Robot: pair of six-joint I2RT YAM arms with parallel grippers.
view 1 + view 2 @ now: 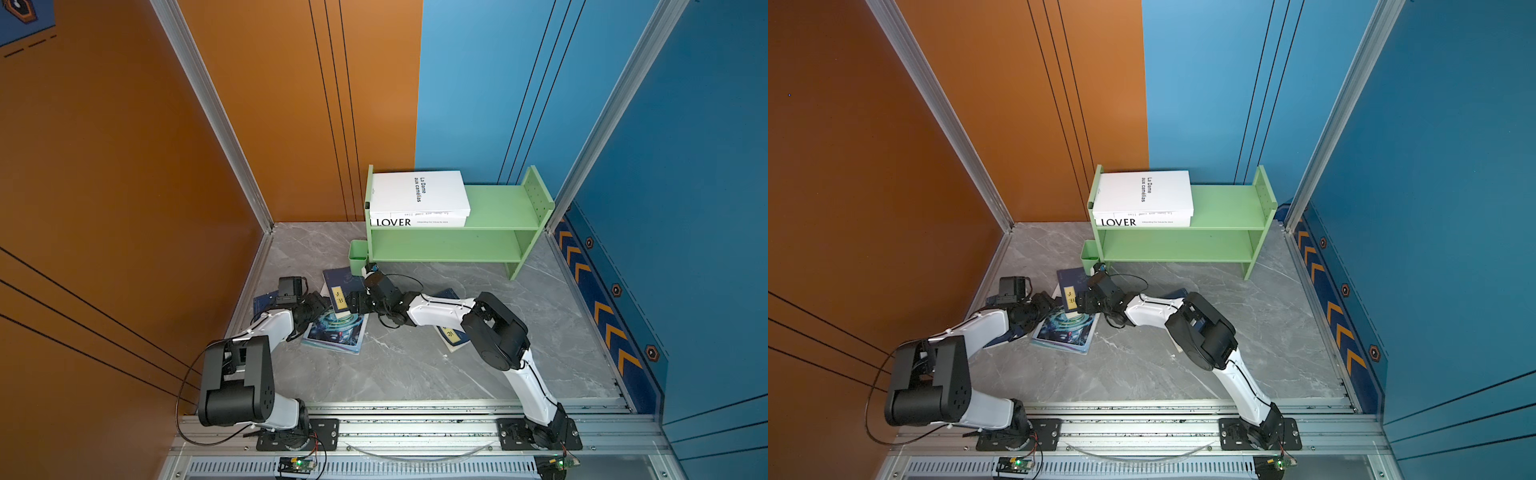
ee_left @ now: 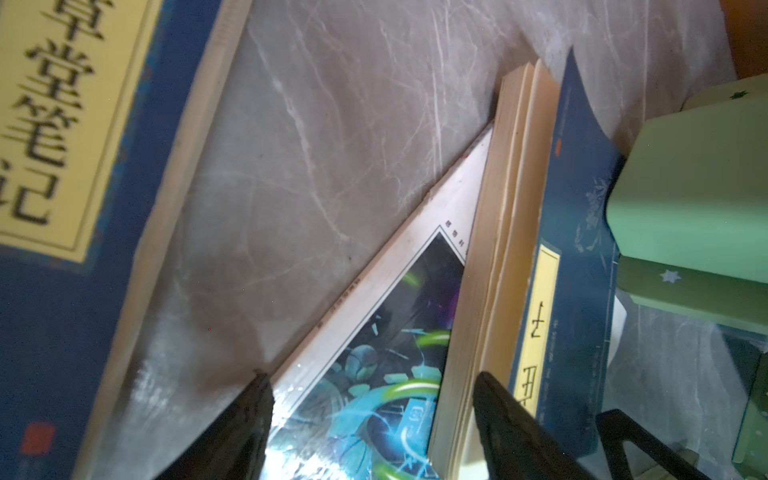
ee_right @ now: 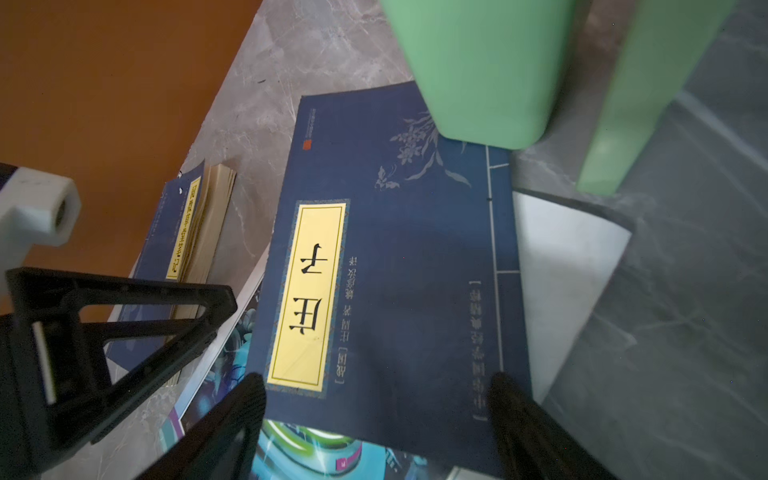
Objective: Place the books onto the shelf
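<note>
On the shelf (image 1: 498, 208), "La Dame aux camélias" (image 1: 419, 191) is stacked on "LOVER" (image 1: 415, 223). A navy book (image 3: 395, 291) labelled "庄子" is laid across the teal magazine (image 1: 336, 334) on the worktop (image 1: 415, 365). The left gripper (image 2: 374, 395) and right gripper (image 3: 378, 399) are spread wide over it.

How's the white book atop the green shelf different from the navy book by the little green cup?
The thick white book bears black lettering; the thin navy book a yellow label. The white book lies on the top tier of the light-green wooden shelf, atop the white LOVER book; the navy book rests partly on the teal picture magazine on the grey marbled tabletop. Both lie cover up.
</note>
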